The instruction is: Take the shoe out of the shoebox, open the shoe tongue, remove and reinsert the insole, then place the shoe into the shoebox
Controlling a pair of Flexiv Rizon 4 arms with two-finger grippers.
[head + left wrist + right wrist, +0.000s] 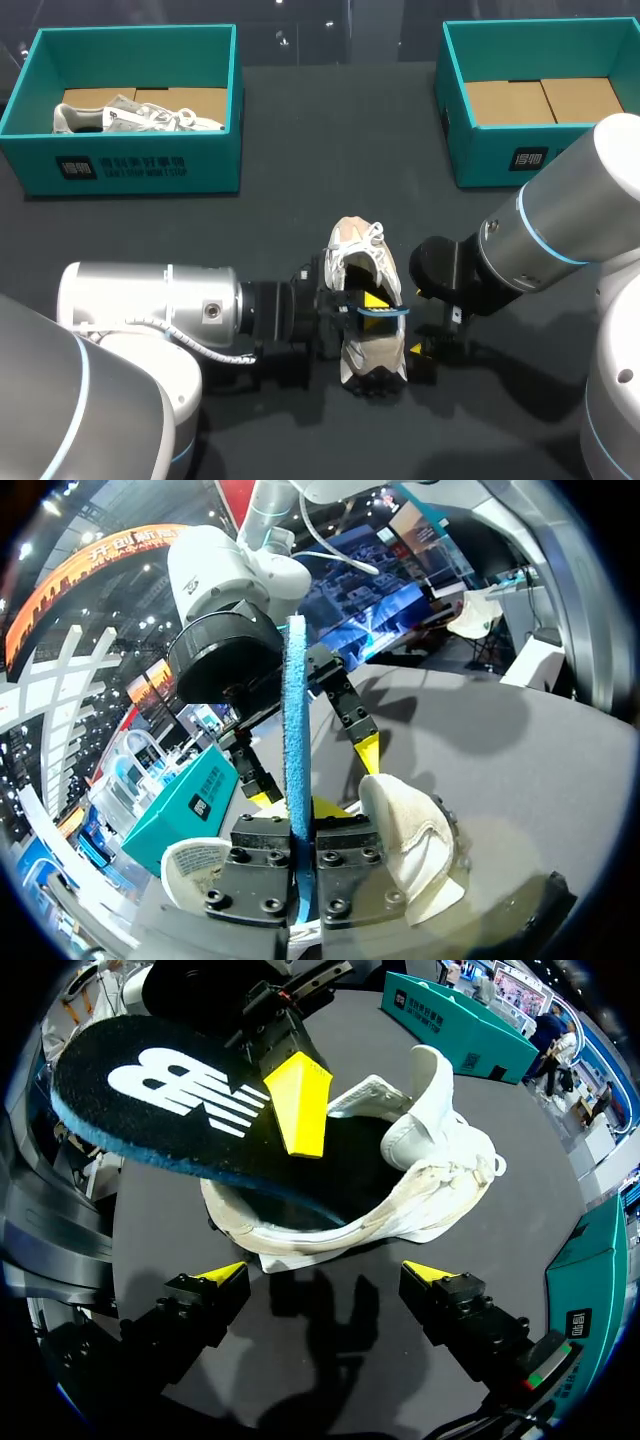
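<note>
Currently the left gripper (297, 830) is clamped on the insole (170, 1100), fingers pinching it through its thickness. One end of the insole is raised clear of the shoe (365, 270); the other end dips into the shoe's opening, so I judge the insole step is half done. Whether it is going out or back in can't be told.

The right gripper (325, 1275) is spread wide and empty, low over the table (300, 150), just beside the shoe and not touching it.

Key relation: the shoe's long axis runs near-to-far, crosswise to both arms, which meet it from opposite sides. The insole lies roughly along that same axis. The left gripper is the nearer one, right over the shoe.

- The left wrist view shows the insole only edge-on, a thin blue strip between the fingers, with the right gripper beyond it.
- The right wrist view shows the insole's broad dark face and how far it sits inside the shoe.
- Only the head view looks into both boxes, well apart from the shoe: the left box (130, 165) holds a second shoe (130, 115), the right box (480, 160) holds none.
</note>
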